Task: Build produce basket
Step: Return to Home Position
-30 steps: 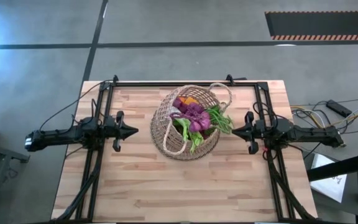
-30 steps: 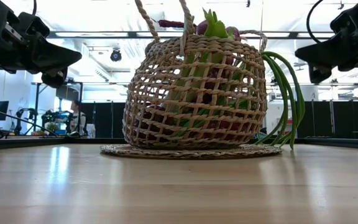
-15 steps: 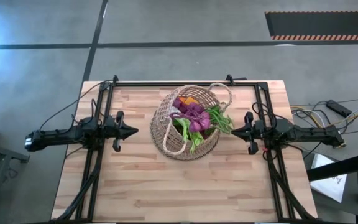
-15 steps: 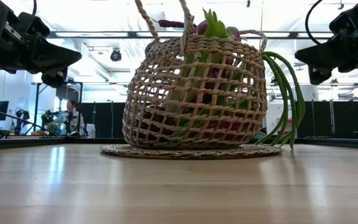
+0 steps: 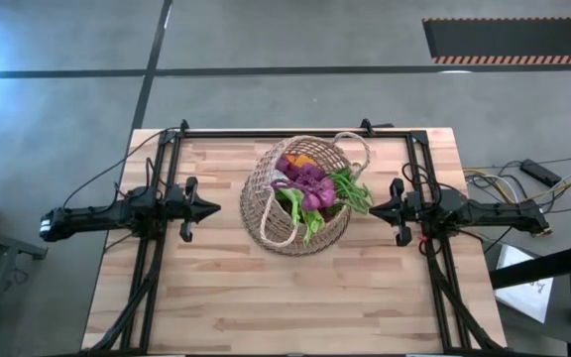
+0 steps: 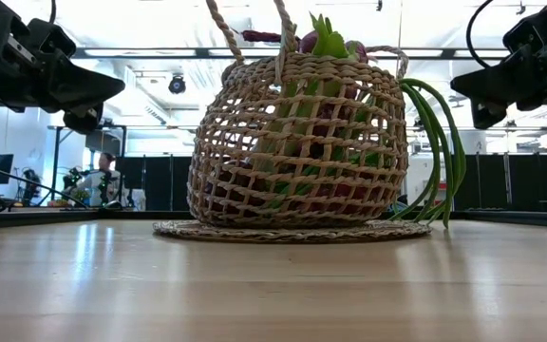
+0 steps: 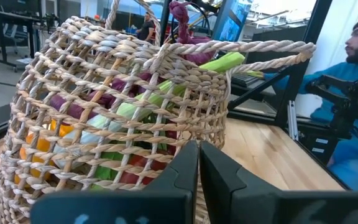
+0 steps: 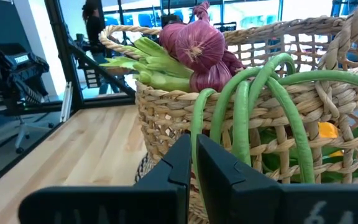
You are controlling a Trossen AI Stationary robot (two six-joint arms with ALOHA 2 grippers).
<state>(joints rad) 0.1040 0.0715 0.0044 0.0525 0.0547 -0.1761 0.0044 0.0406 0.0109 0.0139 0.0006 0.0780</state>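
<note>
Stillness on the desk (image 5: pixel 266 297): the basket (image 5: pixel 300 196) sits centred on its woven mat (image 6: pixel 292 231), produce (image 5: pixel 310 183) heaped inside (green stalks trailing over the rim). Flanking it, left claw (image 5: pixel 212 208) and right claw (image 5: pixel 374 210) hover, fingers pressed together, empty. Neither arm has shifted in the last second; only a background person (image 6: pixel 105 176) moved. Job looks finished.

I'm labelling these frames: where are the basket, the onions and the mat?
basket (image 5: pixel 256 194): high view, on its bare woven side wall.
onions (image 8: pixel 194 42): right wrist view, on the biggest bulb.
mat (image 6: pixel 183 229): low view, on the edge showing beside the basket.
</note>
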